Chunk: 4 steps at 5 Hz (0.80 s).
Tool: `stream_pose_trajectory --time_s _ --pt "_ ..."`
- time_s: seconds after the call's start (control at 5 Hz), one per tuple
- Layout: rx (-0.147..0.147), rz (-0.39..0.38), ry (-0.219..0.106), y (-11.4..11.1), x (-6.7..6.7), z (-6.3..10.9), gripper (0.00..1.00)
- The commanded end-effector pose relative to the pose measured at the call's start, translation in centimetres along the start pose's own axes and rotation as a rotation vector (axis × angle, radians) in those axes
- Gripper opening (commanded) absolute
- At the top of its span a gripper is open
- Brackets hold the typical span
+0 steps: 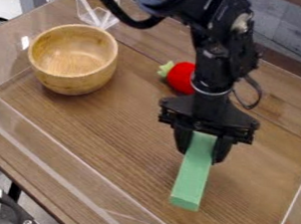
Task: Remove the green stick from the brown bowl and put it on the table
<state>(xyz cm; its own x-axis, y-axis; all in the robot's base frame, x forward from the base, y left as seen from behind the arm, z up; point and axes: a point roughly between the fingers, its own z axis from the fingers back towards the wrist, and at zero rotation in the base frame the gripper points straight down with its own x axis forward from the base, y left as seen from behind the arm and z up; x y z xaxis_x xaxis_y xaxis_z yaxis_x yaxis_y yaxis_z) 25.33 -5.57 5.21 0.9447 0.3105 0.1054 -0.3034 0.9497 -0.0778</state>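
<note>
The green stick, a flat light-green block, hangs from my gripper with its lower end down at the table near the right front; whether that end touches the wood I cannot tell. My gripper points straight down and is shut on the stick's upper end. The brown bowl stands at the back left, well apart from the gripper, and holds nothing that I can see.
A red round fruit toy with a green leaf lies just behind the arm. Low clear plastic walls edge the tabletop at the front, left and right.
</note>
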Motion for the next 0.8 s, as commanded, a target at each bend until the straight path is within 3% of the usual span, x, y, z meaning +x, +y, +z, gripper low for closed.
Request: stream_pose_trajectory --time_s 0.0,0.2,0.6 --pt "-0.011 -0.054 -0.022 -1.2 0.1 1.2 0.00" --pt "-0.006 -0.117 -0.024 -2.6 -0.7 2.0 0.00" --pt "-0.006 -0.124 -0.045 -3.2 0.2 2.1 0.00"
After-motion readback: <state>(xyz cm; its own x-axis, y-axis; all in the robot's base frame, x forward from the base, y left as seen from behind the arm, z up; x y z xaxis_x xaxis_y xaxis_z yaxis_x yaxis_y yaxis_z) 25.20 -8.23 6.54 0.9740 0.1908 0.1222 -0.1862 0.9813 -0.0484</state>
